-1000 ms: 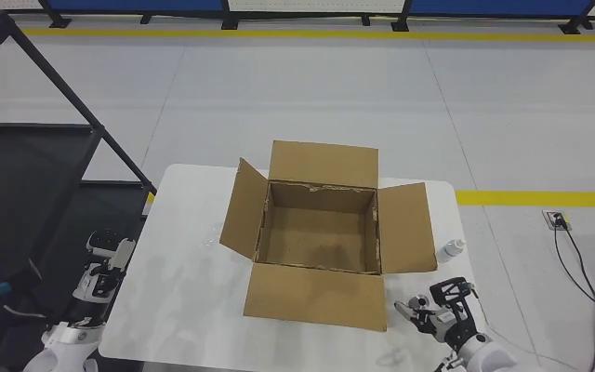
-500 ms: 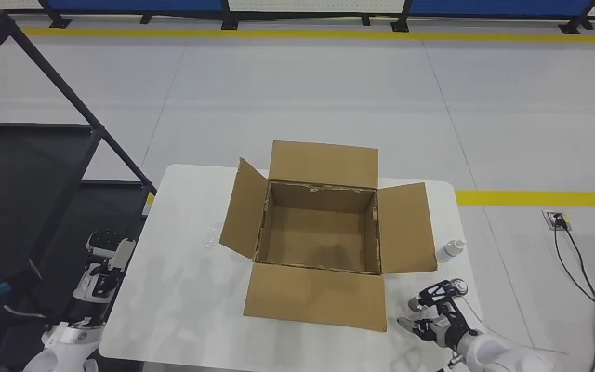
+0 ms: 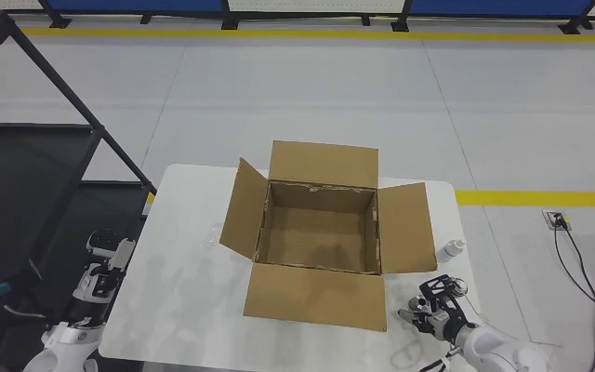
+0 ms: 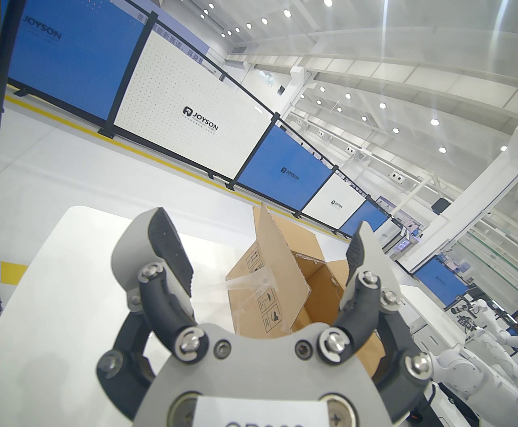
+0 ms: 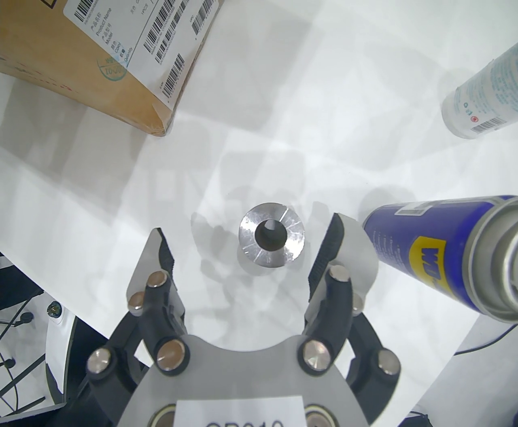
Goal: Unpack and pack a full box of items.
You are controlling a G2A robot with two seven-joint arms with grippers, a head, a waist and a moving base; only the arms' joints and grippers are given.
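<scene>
While the open brown cardboard box (image 3: 316,237) stands mid-table, my right gripper (image 5: 247,238) hangs open above a small silver metal ring (image 5: 270,238) beside a blue spray can (image 5: 437,258); I see the left gripper (image 4: 261,230) open too, white tabletop (image 3: 186,298), grey floor (image 3: 325,93) beyond.

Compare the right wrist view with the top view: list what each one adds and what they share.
Right wrist view adds: a metal ring standing on the table between the open fingers of the right gripper, untouched; a blue spray can close beside one finger; barcode labels on the cardboard box.
Top view adds: the cardboard box with four flaps spread outward, its inside floor, and the left arm at the table's left edge.
Shared: the cardboard box, the table, the white bottle beyond the right flap, and the right gripper near the table's front right corner.
</scene>
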